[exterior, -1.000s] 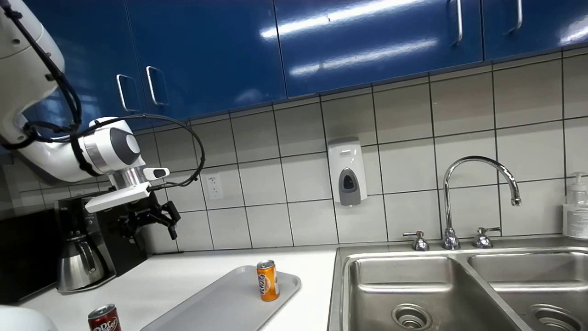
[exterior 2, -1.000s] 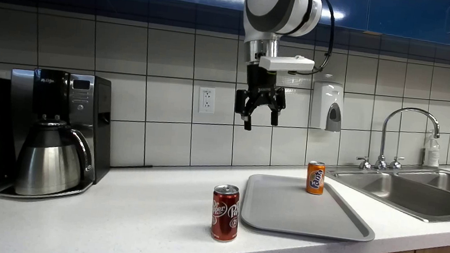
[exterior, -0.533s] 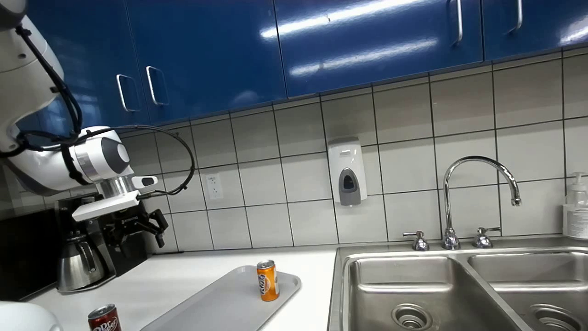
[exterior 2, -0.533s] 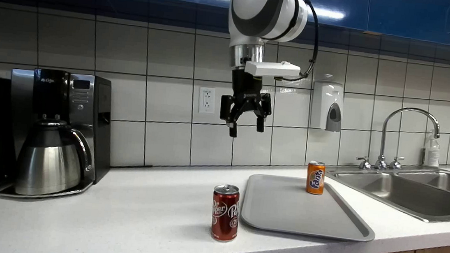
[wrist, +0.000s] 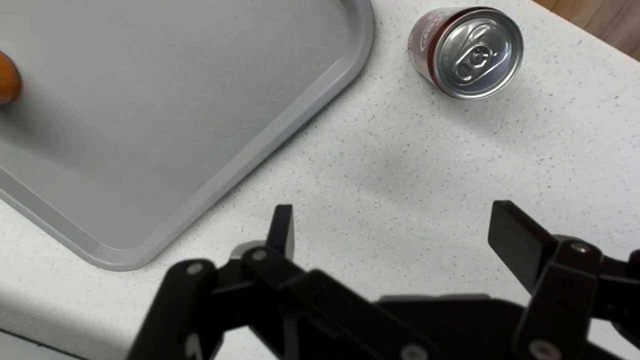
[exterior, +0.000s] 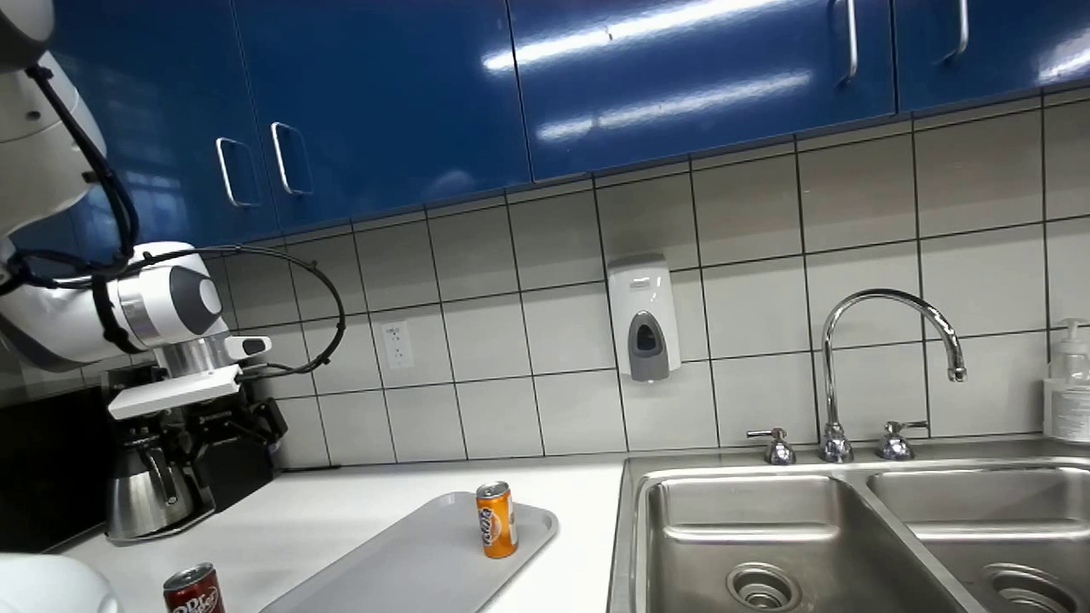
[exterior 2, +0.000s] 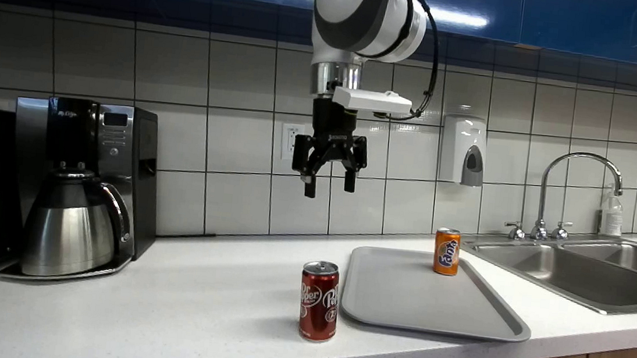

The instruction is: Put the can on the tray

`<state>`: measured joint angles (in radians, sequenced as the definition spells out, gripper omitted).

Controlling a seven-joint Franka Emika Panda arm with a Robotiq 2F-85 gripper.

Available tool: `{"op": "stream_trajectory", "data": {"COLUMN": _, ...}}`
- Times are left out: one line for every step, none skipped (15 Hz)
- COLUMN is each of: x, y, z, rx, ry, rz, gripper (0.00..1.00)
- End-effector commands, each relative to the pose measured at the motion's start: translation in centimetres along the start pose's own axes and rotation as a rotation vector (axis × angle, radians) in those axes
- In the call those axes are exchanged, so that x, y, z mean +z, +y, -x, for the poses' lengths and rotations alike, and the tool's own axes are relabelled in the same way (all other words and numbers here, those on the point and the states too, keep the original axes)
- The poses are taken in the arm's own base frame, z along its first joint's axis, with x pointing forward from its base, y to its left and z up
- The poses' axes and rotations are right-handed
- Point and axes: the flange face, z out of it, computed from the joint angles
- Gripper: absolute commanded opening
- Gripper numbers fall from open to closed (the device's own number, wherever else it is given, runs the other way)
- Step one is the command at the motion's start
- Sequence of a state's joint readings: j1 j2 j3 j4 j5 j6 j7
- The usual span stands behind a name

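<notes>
Hanging lower than a second ago, the gripper (exterior 2: 330, 185) has its fingers (wrist: 520, 245) spread apart. Below them, to one side, lies the tray (exterior 2: 418, 300), unshifted. The can (exterior 2: 318, 307), also where it was, stands below them toward the front edge of the counter (exterior 2: 165, 310), beside the tray. Farther off are an orange can (exterior 2: 446, 251) on the tray and the coffee maker (exterior 2: 87, 148) they've drifted toward.

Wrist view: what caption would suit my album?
Open gripper above a speckled counter, a red can standing beside a grey tray.
</notes>
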<state>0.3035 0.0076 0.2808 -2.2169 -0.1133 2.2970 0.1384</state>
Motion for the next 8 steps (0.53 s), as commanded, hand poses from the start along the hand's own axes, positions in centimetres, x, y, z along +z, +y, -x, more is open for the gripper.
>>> {"op": "stream_trajectory", "data": {"x": 0.4, "y": -0.9, "z": 0.3, "rx": -0.057, "ry": 0.023, "rz": -0.04, "gripper": 1.0}}
{"op": "stream_trajectory", "data": {"x": 0.7, "y": -1.3, "z": 0.4, "rx": -0.075, "ry": 0.022, "rz": -0.048, "gripper": 1.0}}
{"op": "stream_trajectory", "data": {"x": 0.9, "y": -1.5, "z": 0.5, "rx": -0.089, "ry": 0.021, "rz": -0.053, "gripper": 1.0}}
{"op": "stream_trajectory", "data": {"x": 1.2, "y": -1.8, "z": 0.7, "rx": -0.104, "ry": 0.017, "rz": -0.059, "gripper": 1.0}}
{"op": "stream_trajectory", "data": {"x": 1.4, "y": -2.4, "z": 0.9, "rx": -0.119, "ry": 0.014, "rz": -0.063, "gripper": 1.0}}
{"op": "stream_trajectory", "data": {"x": 1.7, "y": -2.8, "z": 1.0, "rx": -0.133, "ry": 0.01, "rz": -0.068, "gripper": 1.0}}
{"op": "stream_trajectory", "data": {"x": 1.9, "y": -3.3, "z": 1.2, "rx": -0.148, "ry": 0.005, "rz": -0.07, "gripper": 1.0}}
{"op": "stream_trajectory", "data": {"x": 2.1, "y": -3.8, "z": 1.5, "rx": -0.165, "ry": 0.001, "rz": -0.073, "gripper": 1.0}}
